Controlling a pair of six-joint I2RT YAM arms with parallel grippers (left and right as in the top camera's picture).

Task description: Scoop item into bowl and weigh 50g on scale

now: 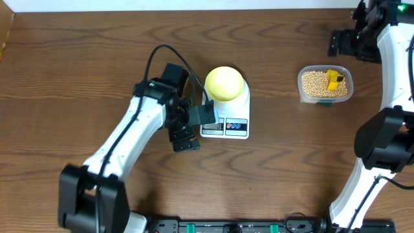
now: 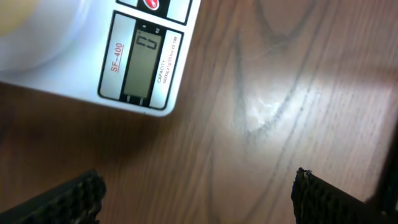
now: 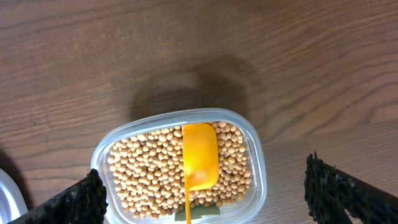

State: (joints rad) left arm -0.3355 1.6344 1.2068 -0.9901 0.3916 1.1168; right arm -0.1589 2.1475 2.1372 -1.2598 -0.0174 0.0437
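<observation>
The beans (image 3: 155,171) are small, hard and round, so I think they roll and spill easily; better to lift them with the yellow scoop (image 3: 200,152) lying on them in the clear tub (image 3: 256,162), gripped at its thin handle. The bowl (image 1: 224,82) stands on the scale (image 1: 242,107) and looks empty. The left hand (image 2: 199,202) and right hand (image 3: 208,205) are both wide open, holding nothing.
</observation>
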